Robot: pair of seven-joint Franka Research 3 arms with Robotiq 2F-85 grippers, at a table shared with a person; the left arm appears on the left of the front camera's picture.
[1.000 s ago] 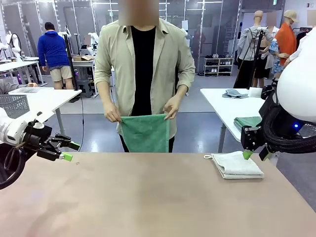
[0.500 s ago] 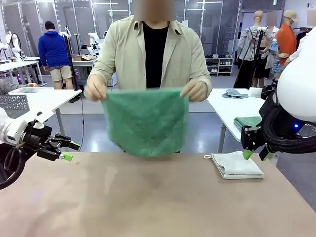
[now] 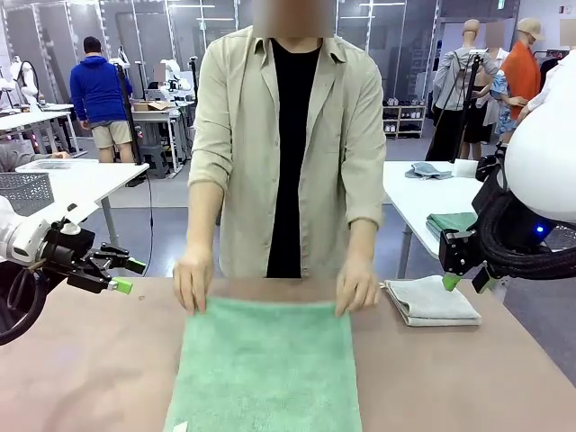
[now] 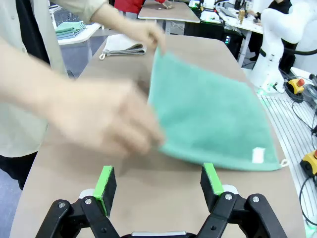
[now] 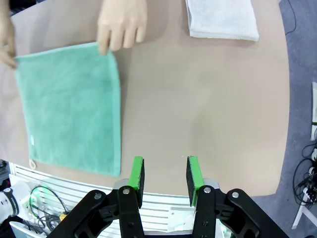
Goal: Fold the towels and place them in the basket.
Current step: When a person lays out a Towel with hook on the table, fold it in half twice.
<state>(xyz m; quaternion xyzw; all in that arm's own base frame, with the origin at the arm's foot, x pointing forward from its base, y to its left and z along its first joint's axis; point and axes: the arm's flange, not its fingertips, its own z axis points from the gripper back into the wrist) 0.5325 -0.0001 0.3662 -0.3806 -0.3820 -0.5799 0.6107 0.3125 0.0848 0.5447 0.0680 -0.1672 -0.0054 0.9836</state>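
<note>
Jaws, left side: left gripper (image 3: 121, 274) hangs just off the table (image 3: 90, 378) edge, fingers spread wide with nothing between them. It looks parked clear so the person can work.
Far corner, left: hand by the left arm (image 3: 193, 286) grips the cloth, still lowering it.
Middle: green towel (image 3: 265, 369) is held opened out in 1 layer just over the table, white tag at the near edge. I reckon it's being laid flat so a fold can start.
Far corner, right: hand by the right arm (image 3: 357, 290) holds up the other corner, keeping that edge straight.
Right of table: off-white towel (image 3: 432, 301) sits folded with its loop showing, set aside just beside that hand.
Jaws, right side: right gripper (image 3: 468, 281) hovers near the folded towel, fingers part-way apart and gripping nothing.
</note>
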